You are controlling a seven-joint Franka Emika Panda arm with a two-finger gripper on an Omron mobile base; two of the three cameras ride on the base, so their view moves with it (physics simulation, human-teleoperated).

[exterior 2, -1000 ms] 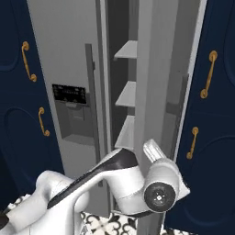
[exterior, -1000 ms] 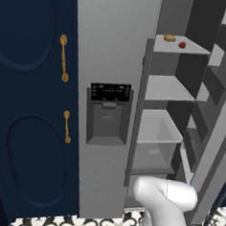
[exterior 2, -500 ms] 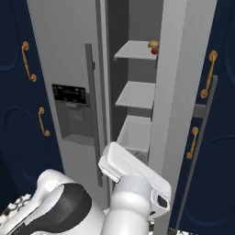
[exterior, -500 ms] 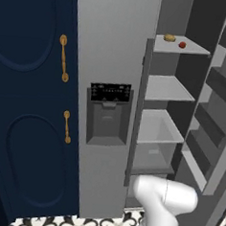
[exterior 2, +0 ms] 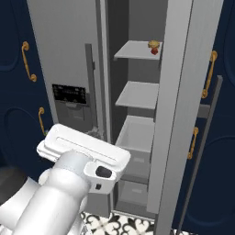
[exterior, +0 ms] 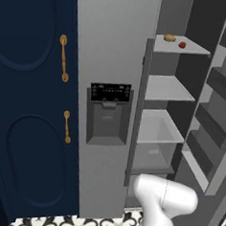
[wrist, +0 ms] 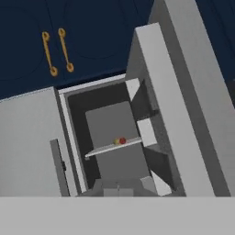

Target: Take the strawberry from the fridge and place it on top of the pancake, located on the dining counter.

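Fridge (exterior: 115,48) right door open — strawberry (exterior: 182,44) sits on top shelf (exterior: 187,48), just beside a small golden-brown lump (exterior: 170,38) (lump to its left in left base view). Both apart from the arm (exterior: 163,205), which is low, well below that shelf. End effector clenched w/ nothing in it.

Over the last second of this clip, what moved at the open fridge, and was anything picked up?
Only the arm moved: in the right base view it swung left from low in front of the open side toward the closed left door. Nothing was picked up; the gripper is shut and empty. The strawberry and the small golden-brown lump beside it stayed on the top shelf, and the right door stayed open.
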